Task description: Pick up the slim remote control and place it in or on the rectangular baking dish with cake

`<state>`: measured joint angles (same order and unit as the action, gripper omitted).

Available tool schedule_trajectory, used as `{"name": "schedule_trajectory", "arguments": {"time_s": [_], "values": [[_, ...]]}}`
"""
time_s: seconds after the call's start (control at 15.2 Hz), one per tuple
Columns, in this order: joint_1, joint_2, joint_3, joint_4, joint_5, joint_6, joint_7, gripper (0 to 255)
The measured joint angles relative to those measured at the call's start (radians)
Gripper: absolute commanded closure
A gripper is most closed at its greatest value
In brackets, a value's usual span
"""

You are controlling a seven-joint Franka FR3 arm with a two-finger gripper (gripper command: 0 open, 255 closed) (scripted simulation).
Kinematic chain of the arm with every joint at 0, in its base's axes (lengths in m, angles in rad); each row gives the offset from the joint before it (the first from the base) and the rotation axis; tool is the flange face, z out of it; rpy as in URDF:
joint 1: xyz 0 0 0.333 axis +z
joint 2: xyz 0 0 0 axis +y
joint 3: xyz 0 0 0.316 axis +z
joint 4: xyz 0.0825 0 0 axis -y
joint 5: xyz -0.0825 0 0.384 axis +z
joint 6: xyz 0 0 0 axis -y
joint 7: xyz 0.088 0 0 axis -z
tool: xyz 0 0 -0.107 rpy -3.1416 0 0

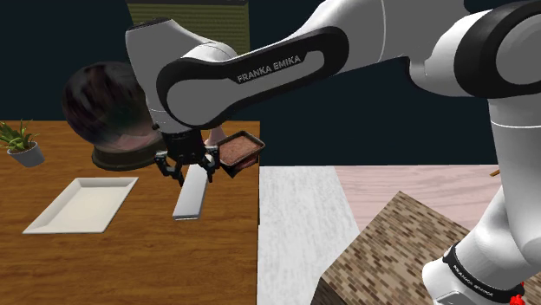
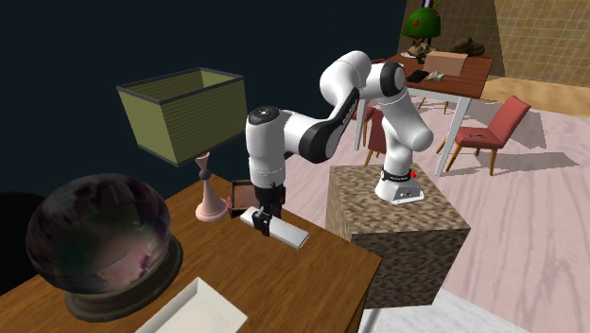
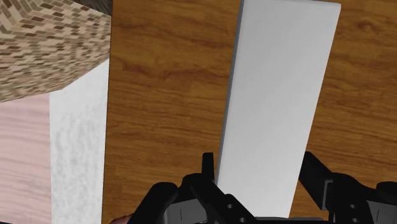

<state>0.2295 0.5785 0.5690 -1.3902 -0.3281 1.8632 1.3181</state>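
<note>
White arm with dark joints, lettered FRANKA EMIKA; black tool.

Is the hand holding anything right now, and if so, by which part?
Cannot tell. The hand straddles one end of the white remote, but whether it actually grips it isn't clear.

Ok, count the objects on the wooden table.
6: potted plant at the shoulder view's left edge, dark globe behind the white tray, white remote between the jaws, baking dish beyond it, lamp beside the dish. Others may be hidden.
</note>
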Motion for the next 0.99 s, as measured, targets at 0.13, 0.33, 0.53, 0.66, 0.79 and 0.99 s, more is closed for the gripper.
{"name": "schedule_trajectory", "arguments": {"time_s": [0.13,0.33,0.53,0.66,0.79,0.99], "values": [[0.000,-0.008,0.003,0.013,0.005,-0.020,-0.003,255],[0.006,-0.010,0.005,0.053,0.008,-0.060,-0.008,255],[0.009,-0.019,0.008,0.082,0.014,-0.096,-0.014,255],[0.014,-0.017,0.009,0.112,0.014,-0.124,-0.017,255],[0.016,-0.022,0.010,0.132,0.017,-0.147,-0.020,255],[0.025,-0.018,0.010,0.177,0.017,-0.187,-0.024,255]]}}
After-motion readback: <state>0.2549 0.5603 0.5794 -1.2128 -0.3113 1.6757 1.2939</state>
